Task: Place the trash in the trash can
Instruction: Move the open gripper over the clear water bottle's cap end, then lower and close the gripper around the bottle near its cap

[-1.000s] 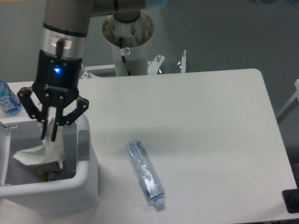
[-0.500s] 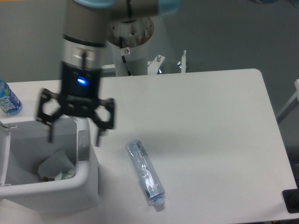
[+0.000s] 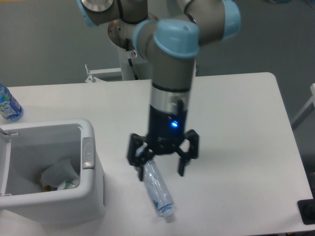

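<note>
Under the spread hand (image 3: 161, 168), flattened bottle (image 3: 157, 190) lies cap toward the camera.

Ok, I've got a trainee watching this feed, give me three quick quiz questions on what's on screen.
1. True or false: the open gripper is above the flattened clear bluish plastic bottle.
2. Where is the crumpled white paper piece? A) on the table B) inside the white rectangular plastic bin C) in the gripper
3. Fill in: the intact blue-labelled water bottle stands at the table's far ___ edge in the image.

Key: 1 true; 2 B; 3 left.
</note>
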### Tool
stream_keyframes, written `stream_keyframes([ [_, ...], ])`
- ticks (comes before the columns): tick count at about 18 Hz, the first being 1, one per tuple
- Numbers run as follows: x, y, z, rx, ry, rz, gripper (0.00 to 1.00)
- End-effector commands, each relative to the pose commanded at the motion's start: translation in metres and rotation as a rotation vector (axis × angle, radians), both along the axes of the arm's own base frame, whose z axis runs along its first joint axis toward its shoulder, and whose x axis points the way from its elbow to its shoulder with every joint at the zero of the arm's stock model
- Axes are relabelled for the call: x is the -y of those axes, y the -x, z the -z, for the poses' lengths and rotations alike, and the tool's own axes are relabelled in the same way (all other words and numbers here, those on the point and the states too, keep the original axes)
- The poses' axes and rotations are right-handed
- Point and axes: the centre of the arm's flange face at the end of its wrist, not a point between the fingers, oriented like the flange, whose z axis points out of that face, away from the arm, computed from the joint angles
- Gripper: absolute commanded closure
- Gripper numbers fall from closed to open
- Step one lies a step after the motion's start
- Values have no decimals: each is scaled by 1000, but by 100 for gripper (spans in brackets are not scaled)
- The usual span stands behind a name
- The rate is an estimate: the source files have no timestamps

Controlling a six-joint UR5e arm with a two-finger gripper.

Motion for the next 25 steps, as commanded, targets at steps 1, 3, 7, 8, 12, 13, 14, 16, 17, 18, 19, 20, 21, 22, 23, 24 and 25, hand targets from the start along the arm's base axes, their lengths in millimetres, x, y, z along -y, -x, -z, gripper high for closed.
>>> stream_keyframes([
  [1, -3, 6, 16, 14, 15, 0, 0],
  [3, -11, 15, 50, 50, 46, 2, 0],
  [7, -25, 32, 111, 108, 93, 2, 0],
  [8, -28, 33, 117, 114, 97, 3, 0],
  [12, -38, 24, 162, 142, 166, 13, 0],
  [13, -45, 17, 171, 137, 184, 20, 0],
  [14, -49, 14, 175, 138, 189, 28, 0],
  [16, -54, 4, 187, 150, 207, 42, 0],
  [17, -56, -3, 193, 152, 219, 50, 0],
  [18, -57, -10, 198, 152, 234, 55, 0],
  [19, -59, -16, 201, 148, 246, 61, 0],
  [20, -59, -18, 206, 148, 260, 61, 0],
  [21, -59, -22, 211, 146, 274, 62, 0],
  [22, -60, -27, 216, 144, 289, 66, 0],
  [23, -60, -30, 220, 141, 301, 67, 0],
  [24, -59, -30, 222, 142, 309, 66, 0],
  [25, -58, -31, 225, 144, 313, 66, 0],
])
